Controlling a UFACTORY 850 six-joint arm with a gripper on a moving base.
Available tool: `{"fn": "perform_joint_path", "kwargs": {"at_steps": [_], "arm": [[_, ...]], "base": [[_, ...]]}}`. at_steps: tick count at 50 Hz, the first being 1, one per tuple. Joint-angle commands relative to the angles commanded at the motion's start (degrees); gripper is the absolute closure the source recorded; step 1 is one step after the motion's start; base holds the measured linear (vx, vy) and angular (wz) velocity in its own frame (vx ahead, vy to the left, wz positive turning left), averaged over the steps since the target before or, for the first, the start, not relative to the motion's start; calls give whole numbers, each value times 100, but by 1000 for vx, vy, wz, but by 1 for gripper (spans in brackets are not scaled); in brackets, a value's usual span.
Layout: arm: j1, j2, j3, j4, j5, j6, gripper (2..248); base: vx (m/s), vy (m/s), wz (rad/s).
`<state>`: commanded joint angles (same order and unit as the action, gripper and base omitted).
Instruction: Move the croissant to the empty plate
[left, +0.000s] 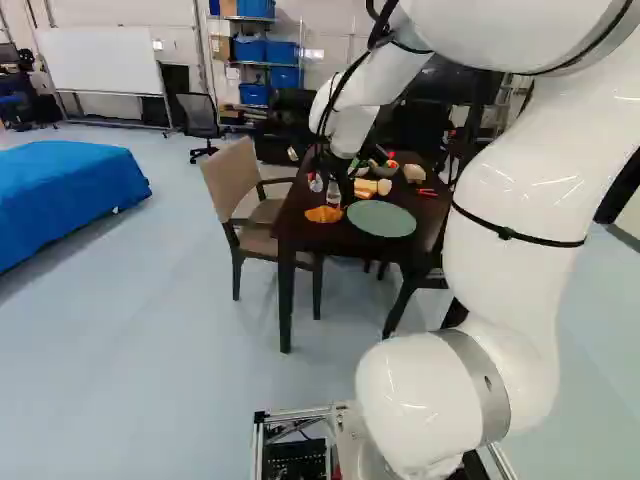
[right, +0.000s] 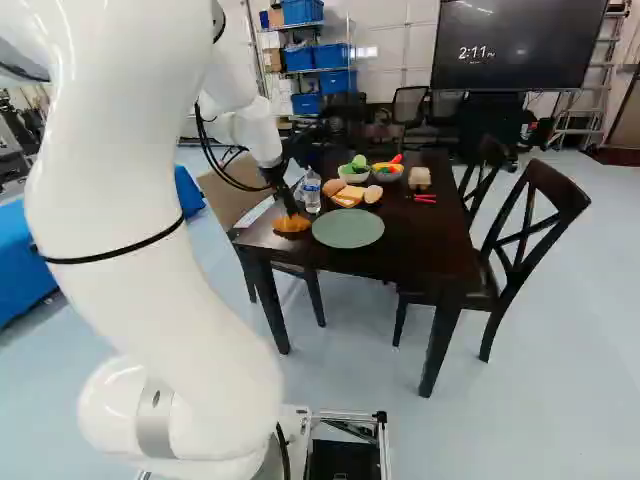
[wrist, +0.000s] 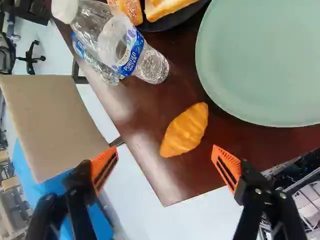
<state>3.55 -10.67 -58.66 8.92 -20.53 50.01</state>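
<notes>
Wrist view puts the hand (wrist: 165, 150) over the tabletop (wrist: 162, 177), its two orange pads spread wide with nothing held, presumably so they can pass either side of the croissant (wrist: 185, 131). That pastry lies by the tabletop's corner, just ahead of the gap between the pads, resting on bare wood and apart from the green plate (wrist: 260, 60). The plate holds no food, which makes it the likely goal. A water bottle (wrist: 145, 62) stands near enough to be knocked by a careless approach.
</notes>
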Motion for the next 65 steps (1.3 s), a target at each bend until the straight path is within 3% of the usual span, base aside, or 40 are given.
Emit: {"fn": "perform_joint_path", "kwargs": {"at_steps": [65], "arm": [[-193, -234, -272, 0, -965, 0, 3]], "base": [[0, 0, 0]]}}
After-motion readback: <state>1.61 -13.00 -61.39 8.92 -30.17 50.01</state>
